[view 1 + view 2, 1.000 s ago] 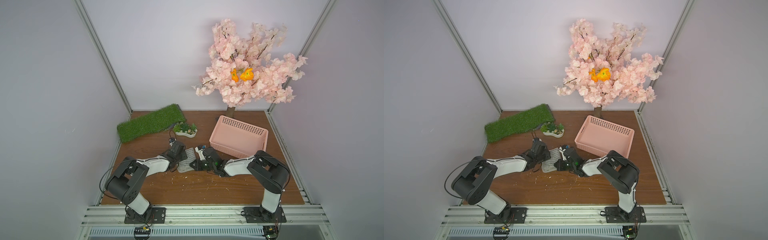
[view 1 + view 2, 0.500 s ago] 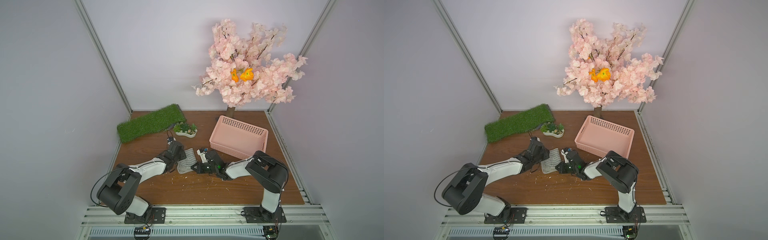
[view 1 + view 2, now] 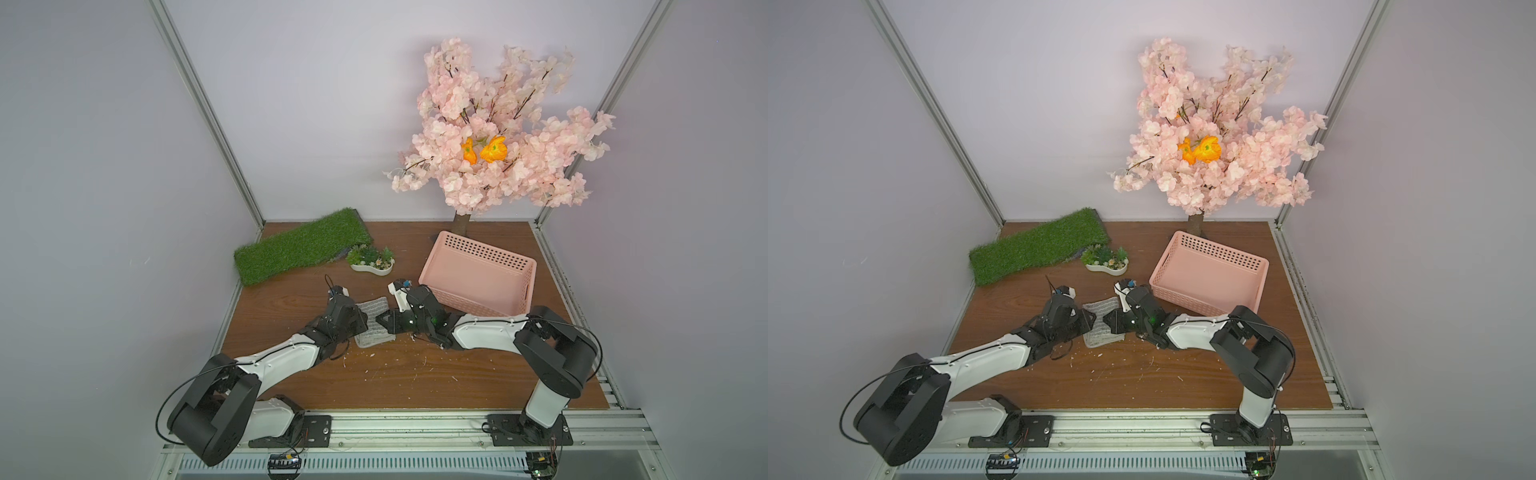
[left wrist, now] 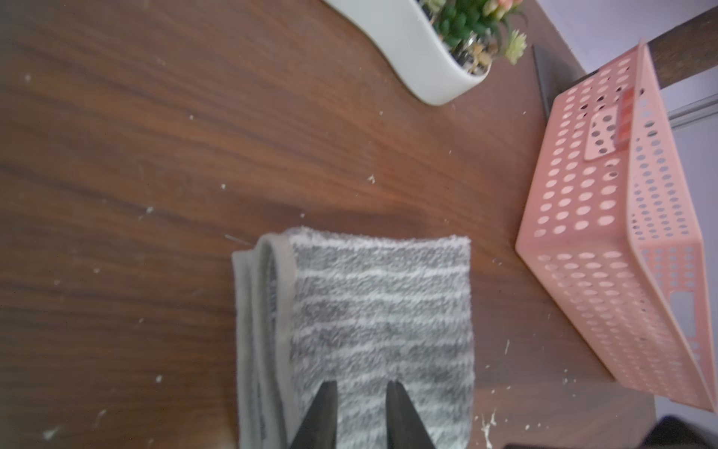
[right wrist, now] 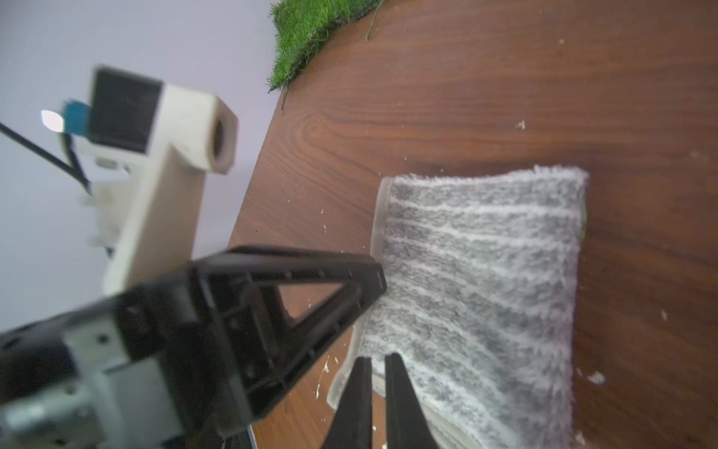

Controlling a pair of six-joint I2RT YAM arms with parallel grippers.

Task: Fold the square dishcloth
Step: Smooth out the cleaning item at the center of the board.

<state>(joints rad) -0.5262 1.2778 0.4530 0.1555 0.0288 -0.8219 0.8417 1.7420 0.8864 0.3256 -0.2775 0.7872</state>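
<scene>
Dishcloth (image 4: pixel 380 311) folded on counter (image 4: pixel 155 155); left gripper (image 4: pixel 361 384) narrowly parted, right gripper (image 5: pixel 377 358) nearly closed (grip unclear); edges should be squared.

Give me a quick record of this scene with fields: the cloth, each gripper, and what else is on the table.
Cloth: square dishcloth, folded, flat on the wooden table
Left gripper: jaws slightly apart, tips over the cloth
Right gripper: nearly shut at the cloth's hemmed edge; grip unclear
Nearby: pink basket, grass mat, small planter, blossom tree
</scene>
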